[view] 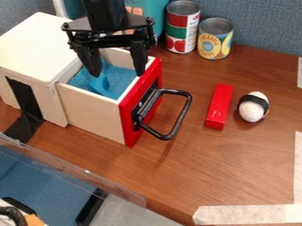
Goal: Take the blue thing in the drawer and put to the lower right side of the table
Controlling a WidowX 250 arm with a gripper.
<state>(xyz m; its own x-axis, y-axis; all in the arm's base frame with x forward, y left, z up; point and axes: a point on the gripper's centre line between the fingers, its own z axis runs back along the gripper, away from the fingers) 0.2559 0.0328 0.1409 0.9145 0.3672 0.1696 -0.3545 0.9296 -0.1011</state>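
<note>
Pincer (118, 75) hangs (jaws apart) over the drawer (91, 108) holding the blue thing (100, 83).

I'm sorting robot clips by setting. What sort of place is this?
Probably a robot test bench in a lab or office: a robot gripper hangs over an open drawer, and pale tape strips mark the wooden tabletop.

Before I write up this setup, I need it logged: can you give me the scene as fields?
Drawer: open, red front, black handle
Blue thing: inside the drawer
End effector: above the drawer, fingers apart
Table: red block, black-banded white oval beside it
Behind: two cans, side by side
</note>
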